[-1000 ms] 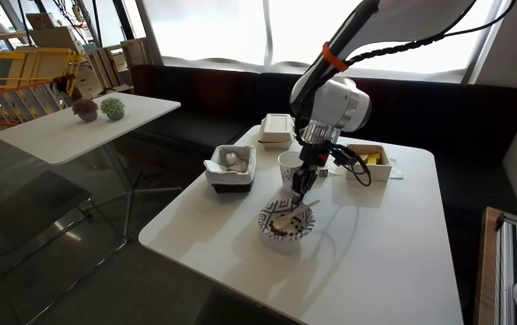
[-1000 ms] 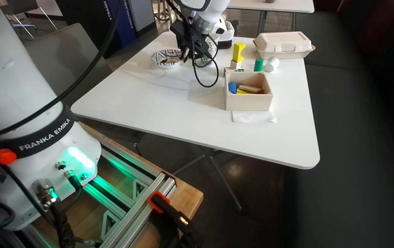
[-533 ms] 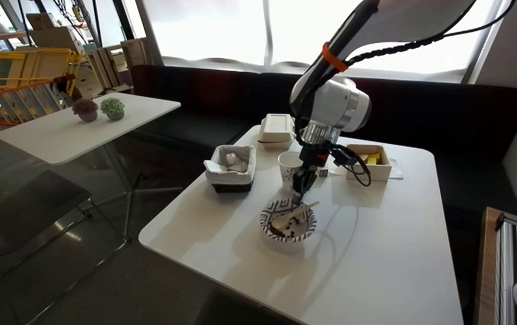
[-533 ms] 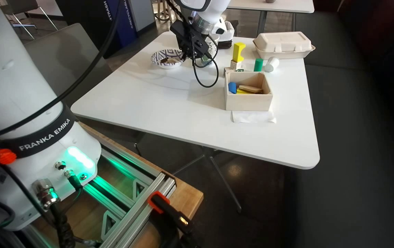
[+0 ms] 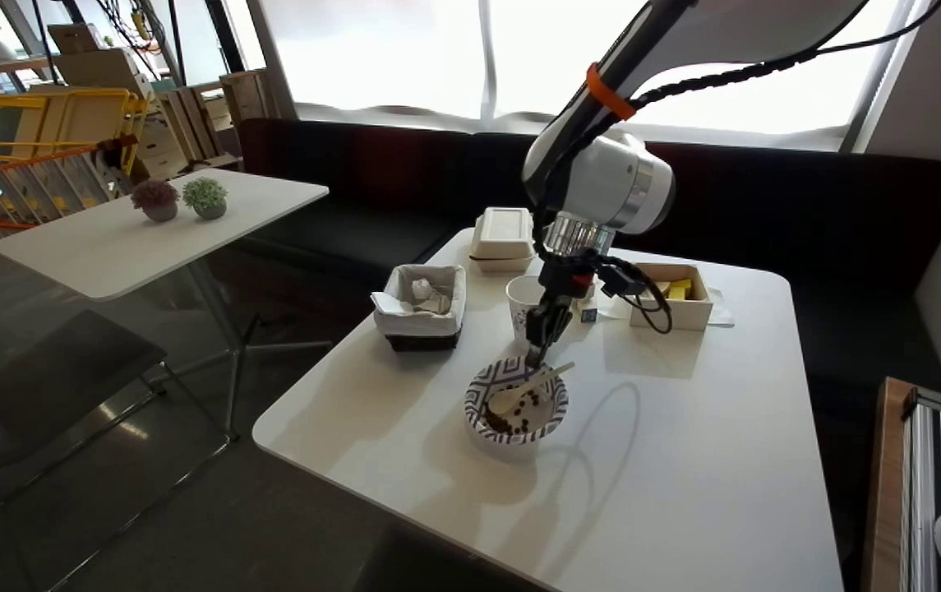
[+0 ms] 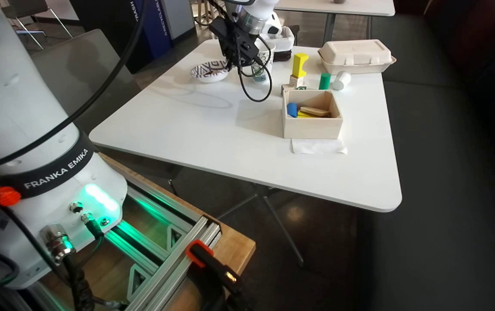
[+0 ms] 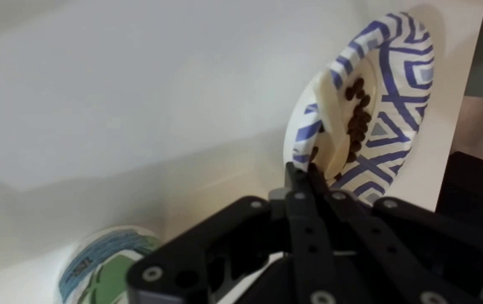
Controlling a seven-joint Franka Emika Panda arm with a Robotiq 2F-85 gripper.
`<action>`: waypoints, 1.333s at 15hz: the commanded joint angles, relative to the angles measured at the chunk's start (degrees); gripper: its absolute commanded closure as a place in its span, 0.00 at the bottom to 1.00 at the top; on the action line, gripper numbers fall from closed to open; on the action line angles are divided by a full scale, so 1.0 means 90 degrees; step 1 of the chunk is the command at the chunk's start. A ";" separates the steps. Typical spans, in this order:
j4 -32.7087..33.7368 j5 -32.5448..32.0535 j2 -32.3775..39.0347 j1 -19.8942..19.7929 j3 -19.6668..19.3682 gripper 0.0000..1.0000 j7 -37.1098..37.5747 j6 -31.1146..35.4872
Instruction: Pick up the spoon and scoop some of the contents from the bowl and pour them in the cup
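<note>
Jaws of a white robot arm (image 5: 610, 185) pinch the rim of a shallow round bowl patterned in blue and white (image 7: 410, 76), clamped tight and holding it at a tilt; whether its base touches the white, round-cornered surface (image 5: 684, 469) cannot be told. Inside the bowl leans a pale, long-handled spoon (image 7: 330, 109), its handle reaching out past the rim and its broad end down among small dark-brown beans (image 7: 357, 134), some clustered, some scattered. Near the bowl stands an upright white paper cup (image 5: 522, 306), partly hidden by the arm and jaws in both exterior views, its blue-and-green print caught at the edge of the wrist view. Elsewhere on the surface, a dark basket with a white liner (image 5: 417, 325) holds crumpled pale scraps (image 5: 435, 302), and a closed off-white hinged carton (image 6: 355, 62) stands near a corner. In an exterior view, an open box of pale wood (image 6: 312, 128) contains a blue piece (image 6: 292, 109) and a flat strip of light wood (image 6: 315, 111), with a white sheet (image 6: 318, 147) lying just beside it. Close behind the box, a notched yellow block (image 6: 299, 67) tops a small wooden block (image 6: 296, 81), near a green cylinder (image 6: 324, 81) and a small white cylinder (image 6: 341, 80).
</note>
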 commanded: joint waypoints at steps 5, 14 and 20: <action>-0.0557 -0.1015 -0.0677 0.0362 -0.0116 0.99 0.1420 0.0468; -0.0772 -0.2849 -0.1121 0.0302 -0.0131 0.99 0.3207 0.0304; -0.0807 -0.3338 -0.1258 0.0282 -0.0147 0.99 0.3490 0.0338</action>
